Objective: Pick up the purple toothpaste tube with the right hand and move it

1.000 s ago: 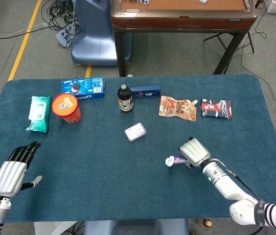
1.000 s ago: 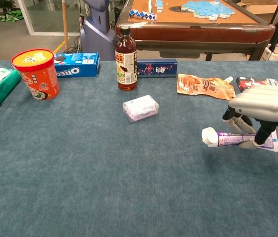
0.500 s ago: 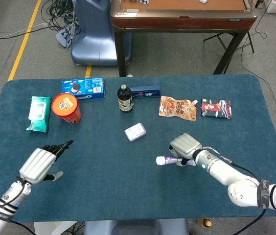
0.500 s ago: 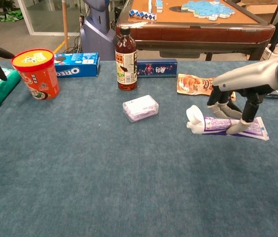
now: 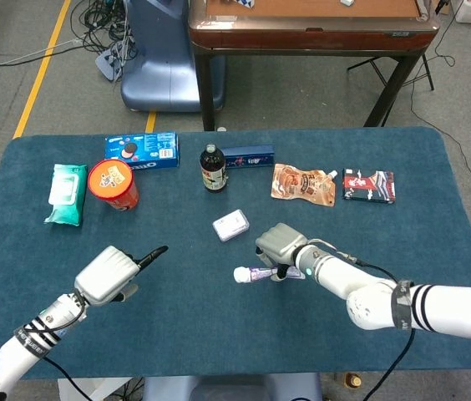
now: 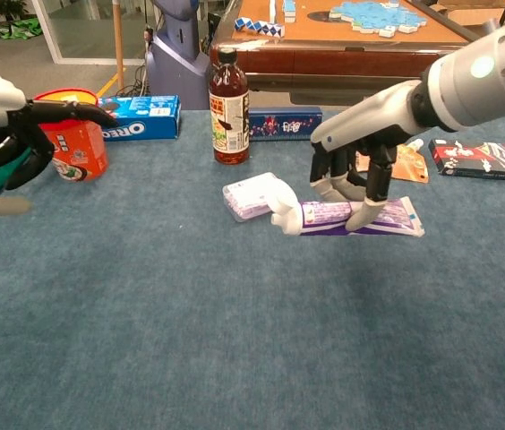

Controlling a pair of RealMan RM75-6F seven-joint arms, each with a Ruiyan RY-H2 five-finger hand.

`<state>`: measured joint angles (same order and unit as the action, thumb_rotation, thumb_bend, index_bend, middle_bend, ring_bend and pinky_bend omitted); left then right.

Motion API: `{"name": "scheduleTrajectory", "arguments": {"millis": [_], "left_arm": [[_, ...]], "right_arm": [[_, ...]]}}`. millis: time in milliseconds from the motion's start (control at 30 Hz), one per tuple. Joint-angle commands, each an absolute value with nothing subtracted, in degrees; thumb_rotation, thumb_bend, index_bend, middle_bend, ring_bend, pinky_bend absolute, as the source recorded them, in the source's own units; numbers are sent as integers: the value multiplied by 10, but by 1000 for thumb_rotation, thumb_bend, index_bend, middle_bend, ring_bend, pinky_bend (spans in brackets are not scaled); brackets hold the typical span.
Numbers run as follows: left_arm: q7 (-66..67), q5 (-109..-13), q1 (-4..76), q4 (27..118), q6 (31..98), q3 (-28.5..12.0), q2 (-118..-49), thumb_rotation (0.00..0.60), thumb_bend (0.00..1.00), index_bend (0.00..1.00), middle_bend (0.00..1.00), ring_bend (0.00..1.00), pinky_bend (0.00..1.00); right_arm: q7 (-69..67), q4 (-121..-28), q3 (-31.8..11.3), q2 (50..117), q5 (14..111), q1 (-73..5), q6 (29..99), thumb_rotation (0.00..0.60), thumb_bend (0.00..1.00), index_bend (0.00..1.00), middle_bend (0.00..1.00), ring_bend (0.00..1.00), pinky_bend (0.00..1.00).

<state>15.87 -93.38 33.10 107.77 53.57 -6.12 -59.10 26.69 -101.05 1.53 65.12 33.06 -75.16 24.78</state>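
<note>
The purple toothpaste tube lies level with its white cap pointing left. My right hand grips it from above, fingers curled around its middle, and holds it just over the blue table cloth near the table's centre. The tube's flat tail sticks out to the right of the fingers. My left hand hovers over the left front of the table, fingers spread, holding nothing.
A small white box sits right beside the tube's cap. Behind stand a dark bottle, a blue box, an orange pouch, a red-black packet, an Oreo box, a red cup and wipes.
My right hand has carried the tube leftward from the right front toward the table's centre. My left hand has moved inward to the right.
</note>
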Motion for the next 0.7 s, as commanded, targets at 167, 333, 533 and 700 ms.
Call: {"name": "scheduleTrajectory", "arguments": {"millis": [167, 333, 533, 700], "left_arm": [[192, -939, 370, 1090, 502, -64, -613, 600, 312, 43, 721, 750, 770], [195, -939, 400, 1085, 471, -61, -634, 600, 313, 43, 726, 753, 771], [199, -931, 430, 1068, 442, -57, -664, 600, 313, 43, 729, 755, 771], [200, -923, 442, 1059, 440, -57, -678, 600, 313, 43, 733, 756, 772]], "right_arm": [[259, -976, 54, 698, 263, -830, 259, 600, 821, 865, 746, 609, 323], [253, -963, 67, 718, 241, -864, 269, 600, 822, 866, 747, 611, 323], [246, -961, 77, 732, 229, -889, 285, 600, 823, 868, 749, 618, 327], [241, -966, 85, 738, 229, -898, 296, 600, 822, 869, 749, 622, 327]]}}
